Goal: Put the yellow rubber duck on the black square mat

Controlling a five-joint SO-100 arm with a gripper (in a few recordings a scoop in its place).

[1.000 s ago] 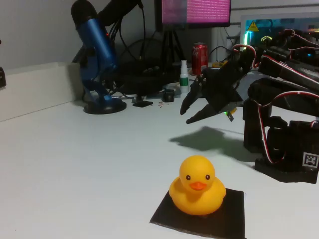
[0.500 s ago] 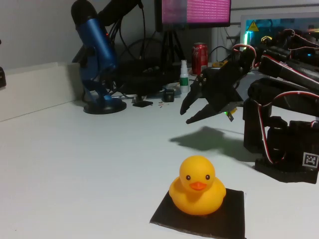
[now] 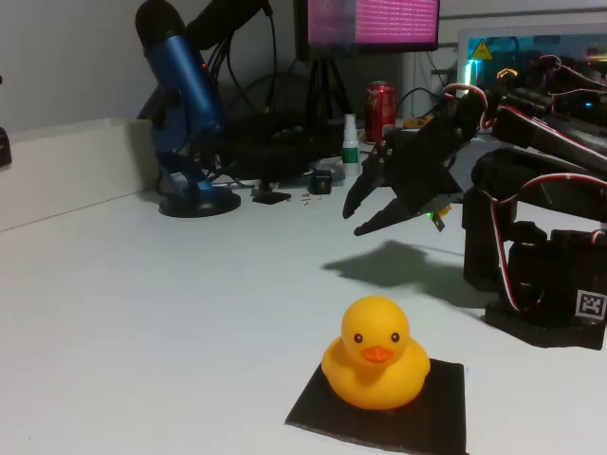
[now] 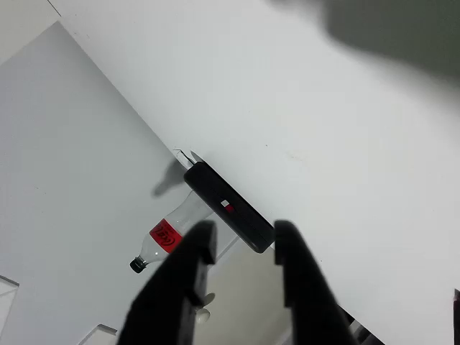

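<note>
The yellow rubber duck [image 3: 376, 354] sits upright on the black square mat [image 3: 417, 412] at the front of the white table, facing the camera in the fixed view. My black gripper [image 3: 353, 218] hangs in the air well behind the duck and up to the right, open, with nothing between its fingers. In the wrist view my gripper [image 4: 244, 244] has its two dark fingers apart over the white table top.
A blue microphone [image 3: 186, 104] on a round base stands at the back left. A red can [image 3: 380, 110], a small bottle [image 3: 351, 144] and cables crowd the back edge. The arm's base [image 3: 545, 275] fills the right side. A small black device [image 4: 228, 207] and a plastic bottle [image 4: 167, 234] appear in the wrist view.
</note>
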